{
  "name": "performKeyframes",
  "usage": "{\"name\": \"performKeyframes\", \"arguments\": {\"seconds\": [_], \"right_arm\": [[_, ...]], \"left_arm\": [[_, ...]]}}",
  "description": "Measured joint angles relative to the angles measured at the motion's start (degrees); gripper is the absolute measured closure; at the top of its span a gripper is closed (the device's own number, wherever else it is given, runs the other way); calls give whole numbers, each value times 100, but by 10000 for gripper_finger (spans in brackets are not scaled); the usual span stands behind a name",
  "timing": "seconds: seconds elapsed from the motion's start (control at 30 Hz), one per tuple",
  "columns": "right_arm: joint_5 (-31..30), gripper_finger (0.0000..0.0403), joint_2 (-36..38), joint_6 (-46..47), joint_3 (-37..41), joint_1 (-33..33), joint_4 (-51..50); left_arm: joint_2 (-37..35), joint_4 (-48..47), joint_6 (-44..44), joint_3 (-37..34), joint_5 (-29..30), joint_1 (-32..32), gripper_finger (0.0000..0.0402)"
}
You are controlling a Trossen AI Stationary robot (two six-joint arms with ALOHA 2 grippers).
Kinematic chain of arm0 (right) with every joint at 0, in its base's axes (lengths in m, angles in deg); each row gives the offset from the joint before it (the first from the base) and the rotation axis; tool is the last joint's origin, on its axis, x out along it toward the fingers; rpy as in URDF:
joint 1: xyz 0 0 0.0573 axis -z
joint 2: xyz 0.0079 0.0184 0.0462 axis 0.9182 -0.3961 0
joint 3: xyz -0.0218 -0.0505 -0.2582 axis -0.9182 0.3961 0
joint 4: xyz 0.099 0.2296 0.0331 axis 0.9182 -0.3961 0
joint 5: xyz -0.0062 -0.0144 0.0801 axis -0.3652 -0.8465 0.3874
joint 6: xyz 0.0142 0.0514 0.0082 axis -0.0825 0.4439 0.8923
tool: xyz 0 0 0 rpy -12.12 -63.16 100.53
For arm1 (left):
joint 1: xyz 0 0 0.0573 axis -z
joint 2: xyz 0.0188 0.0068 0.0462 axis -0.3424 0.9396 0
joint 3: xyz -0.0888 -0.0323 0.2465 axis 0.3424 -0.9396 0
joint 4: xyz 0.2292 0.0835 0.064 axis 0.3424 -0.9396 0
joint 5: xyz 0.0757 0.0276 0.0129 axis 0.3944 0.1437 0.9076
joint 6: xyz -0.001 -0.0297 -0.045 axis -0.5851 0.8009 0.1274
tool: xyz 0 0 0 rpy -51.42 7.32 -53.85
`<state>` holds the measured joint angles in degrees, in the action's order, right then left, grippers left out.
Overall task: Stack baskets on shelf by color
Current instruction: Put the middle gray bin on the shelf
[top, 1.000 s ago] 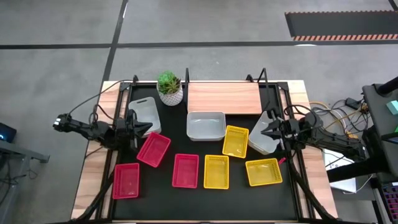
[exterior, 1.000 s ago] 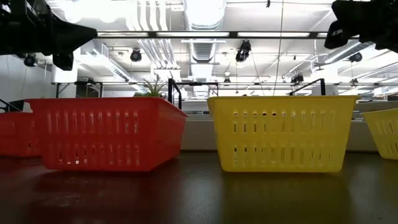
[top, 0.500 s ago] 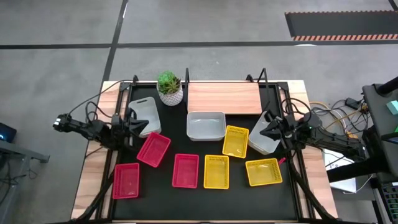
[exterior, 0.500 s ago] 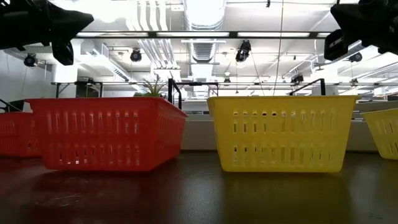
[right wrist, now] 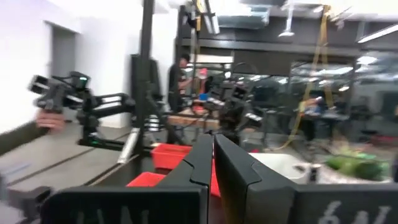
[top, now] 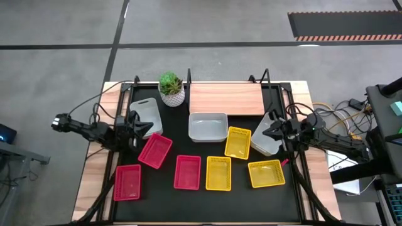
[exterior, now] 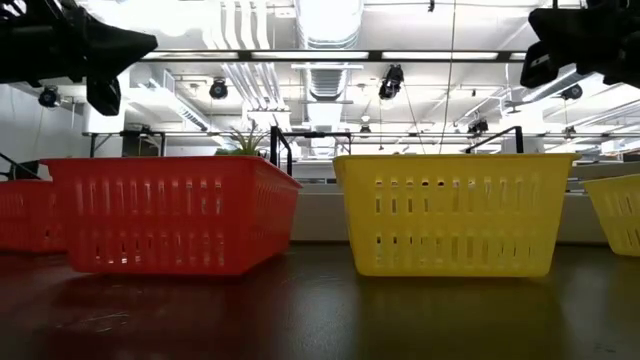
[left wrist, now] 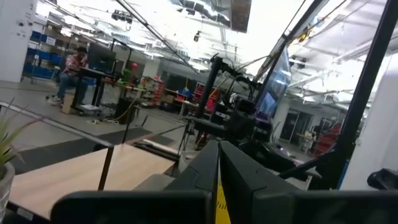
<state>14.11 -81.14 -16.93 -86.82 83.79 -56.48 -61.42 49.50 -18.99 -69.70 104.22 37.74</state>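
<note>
In the high view nine baskets lie on the black mat. Three are red [top: 155, 151] [top: 187, 172] [top: 127, 182] and three are yellow [top: 239, 142] [top: 218, 173] [top: 266, 173]. The three white ones sit at the left [top: 145, 113], in the middle [top: 208, 126] and at the right [top: 260, 143]. The wooden shelf [top: 226, 98] stands at the far edge. My left gripper [top: 146, 130] [left wrist: 218, 168] hovers shut beside the left white basket. My right gripper [top: 266, 132] [right wrist: 212, 158] hovers shut above the right white basket. Both are raised in the low view.
A white pot with a green plant [top: 171, 88] stands left of the shelf, behind the left white basket. Black uprights [top: 189, 78] [top: 266, 78] rise at the shelf's ends. Bare mat [top: 157, 201] shows along the near edge. Cables lie off the table's right side.
</note>
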Motion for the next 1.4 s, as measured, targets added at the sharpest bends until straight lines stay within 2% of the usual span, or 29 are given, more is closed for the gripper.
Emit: {"name": "performKeyframes", "arguments": {"seconds": [0.17, 0.23, 0.43, 0.6, 0.73, 0.93, 1.13, 1.3, 1.4], "right_arm": [[-823, 392, -60, 137, -2, 0, 20], [-968, 392, -183, 12, -1, 2, 48], [-983, 392, -967, -184, -8, 0, 1345], [-981, 392, -1826, -561, -374, 0, 1420], [-853, 392, -2474, -929, -832, 0, 1289], [-118, 392, -3022, -1198, -1417, -44, 742], [-133, 392, -3333, -1376, -1806, -426, 627], [-190, 392, -3557, -1602, -2219, -802, 431], [-487, 392, -3630, -1698, -2476, -991, 40]], "left_arm": [[346, 144, 158, 0, 2, 0, 402], [480, 176, 298, -2, 2, 0, 402], [898, 402, 597, -2, 56, 0, 402], [1232, 958, 601, -2, 142, 0, 402], [1484, 1221, 599, 9, 142, 0, 402], [1790, 1519, 608, 9, 140, 2, 402], [1944, 1892, 549, 14, 138, 2, 402], [1938, 1935, 109, 50, 138, 2, 402], [1922, 2014, -304, 66, 138, 2, 402]]}}
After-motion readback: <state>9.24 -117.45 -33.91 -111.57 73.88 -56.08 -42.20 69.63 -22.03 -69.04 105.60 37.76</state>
